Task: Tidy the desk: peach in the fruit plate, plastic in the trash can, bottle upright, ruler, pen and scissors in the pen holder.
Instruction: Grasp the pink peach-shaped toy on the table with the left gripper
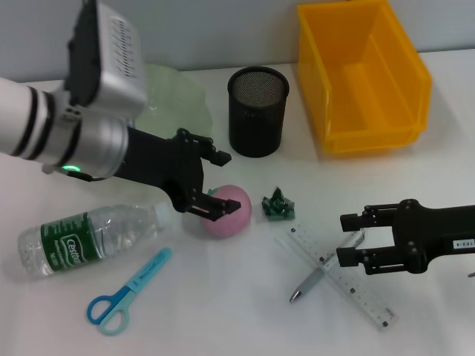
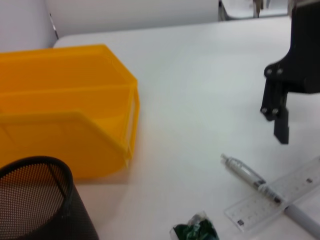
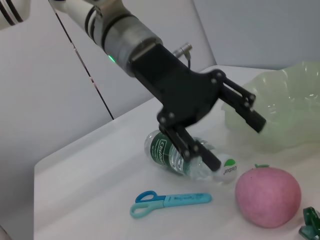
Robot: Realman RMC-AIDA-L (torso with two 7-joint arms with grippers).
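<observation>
The left gripper (image 1: pixel 214 184), fingers spread wide, hovers beside the pink peach (image 1: pixel 224 211) ready to grasp it, while the right gripper (image 1: pixel 355 239) waits open above the ruler (image 1: pixel 341 276).

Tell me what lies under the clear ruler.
A silver pen lies crosswise under the ruler, both ends showing; its middle is visible through the clear plastic. Beneath both, only white desk.

bare table (image 1: pixel 223 297) lies between scissors (image 1: pixel 126 291) and pen (image 1: pixel 308 284).
</observation>
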